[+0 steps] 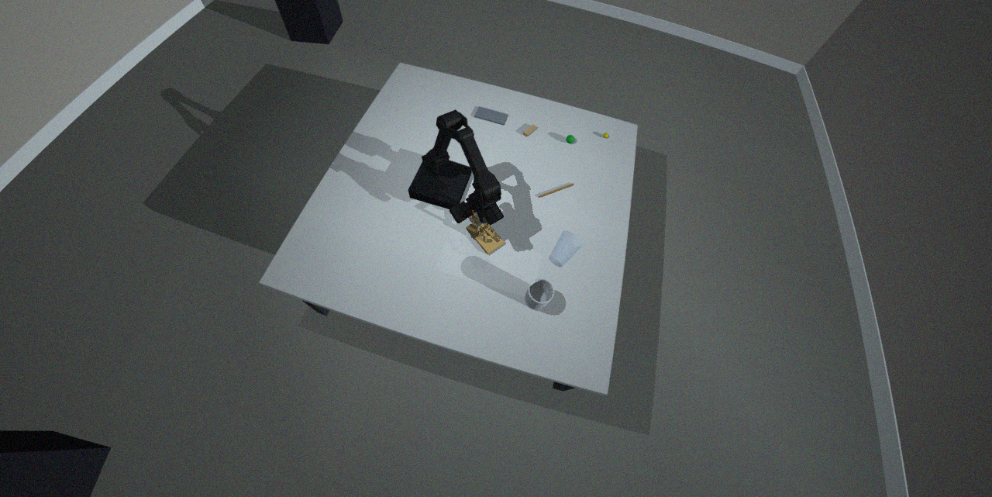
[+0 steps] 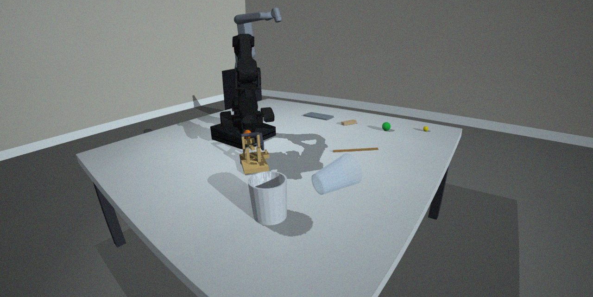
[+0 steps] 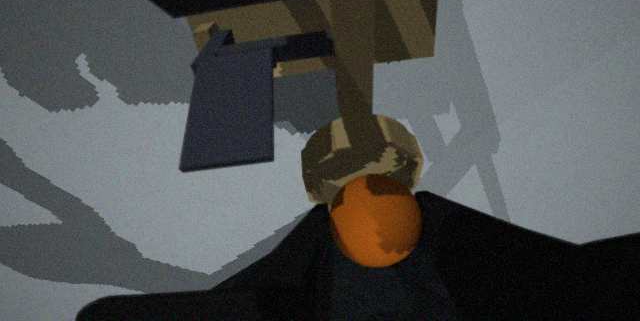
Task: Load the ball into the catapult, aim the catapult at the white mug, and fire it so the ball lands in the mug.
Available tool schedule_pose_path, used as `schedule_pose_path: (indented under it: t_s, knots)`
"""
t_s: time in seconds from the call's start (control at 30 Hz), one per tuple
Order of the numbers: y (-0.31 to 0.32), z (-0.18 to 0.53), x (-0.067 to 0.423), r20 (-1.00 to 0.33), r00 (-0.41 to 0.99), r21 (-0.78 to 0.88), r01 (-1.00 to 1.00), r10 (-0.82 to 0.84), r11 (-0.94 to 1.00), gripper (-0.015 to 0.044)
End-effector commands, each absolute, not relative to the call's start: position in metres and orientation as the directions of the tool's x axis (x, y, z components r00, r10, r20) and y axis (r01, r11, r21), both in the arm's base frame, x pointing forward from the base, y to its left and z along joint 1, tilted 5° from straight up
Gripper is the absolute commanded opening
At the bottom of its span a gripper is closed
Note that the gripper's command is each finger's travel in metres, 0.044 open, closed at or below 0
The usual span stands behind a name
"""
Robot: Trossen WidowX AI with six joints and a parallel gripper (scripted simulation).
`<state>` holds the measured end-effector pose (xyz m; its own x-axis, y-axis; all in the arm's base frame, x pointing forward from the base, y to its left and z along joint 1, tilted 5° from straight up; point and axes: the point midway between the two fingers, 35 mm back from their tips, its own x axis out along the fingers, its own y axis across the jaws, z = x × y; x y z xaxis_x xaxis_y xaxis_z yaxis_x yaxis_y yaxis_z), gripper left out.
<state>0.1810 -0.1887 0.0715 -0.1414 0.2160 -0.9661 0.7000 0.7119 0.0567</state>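
Top view: the black arm (image 1: 463,160) folds down from its base so that the pincer (image 1: 478,216) sits at the near end of the wooden catapult (image 1: 487,238) on the white counter (image 1: 388,271). The catapult's long axis runs from the arm's base toward the upright white mug (image 1: 540,293), which stands near it; a second cup (image 1: 563,248) lies tipped on its side just beyond. The ball is hidden here under the pincer.

Exterior view: the pincer (image 2: 247,133) is closed on the orange ball (image 2: 247,131), holding it at the top rear of the catapult (image 2: 253,156), whose base plate points at the white mug (image 2: 268,197). Farther back on the counter (image 2: 166,195) lie a grey slab (image 2: 318,116), a wooden block (image 2: 348,122), a green ball (image 2: 386,126), a small yellow ball (image 2: 425,128) and a thin stick (image 2: 355,149).

Wrist view: the orange ball (image 3: 375,220) is gripped between the dark fingers, partly spread around it, and it touches or overlaps the rim of the catapult's round wooden cup (image 3: 361,156). The throwing arm (image 3: 354,61) runs straight away from the cup toward the frame. No writing is legible in any view
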Motion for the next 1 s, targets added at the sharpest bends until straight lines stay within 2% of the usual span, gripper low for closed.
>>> schedule_pose_path:
  t_s: [0.0, 0.17, 0.4, 0.5, 0.73, 0.97]
  knots:
    - [-0.189, 0.072, 0.181, -0.966, -0.142, 0.057, 0.700, 0.216, 0.712, 0.0131]
    - [-0.189, 0.075, 0.181, -0.967, -0.139, 0.057, 0.700, 0.214, 0.712, 0.0262]
    - [-0.184, 0.180, 0.167, -0.993, -0.048, 0.047, 0.702, 0.112, 0.711, 0.0440]
    - [-0.194, 0.166, 0.177, -0.993, -0.040, 0.051, 0.703, 0.111, 0.709, 0.0440]
    - [-0.257, 0.190, 0.230, -0.991, 0.122, 0.041, 0.688, -0.059, 0.724, 0.0440]
    - [-0.317, 0.221, 0.278, -0.934, 0.276, 0.019, 0.674, -0.228, 0.738, 0.0440]
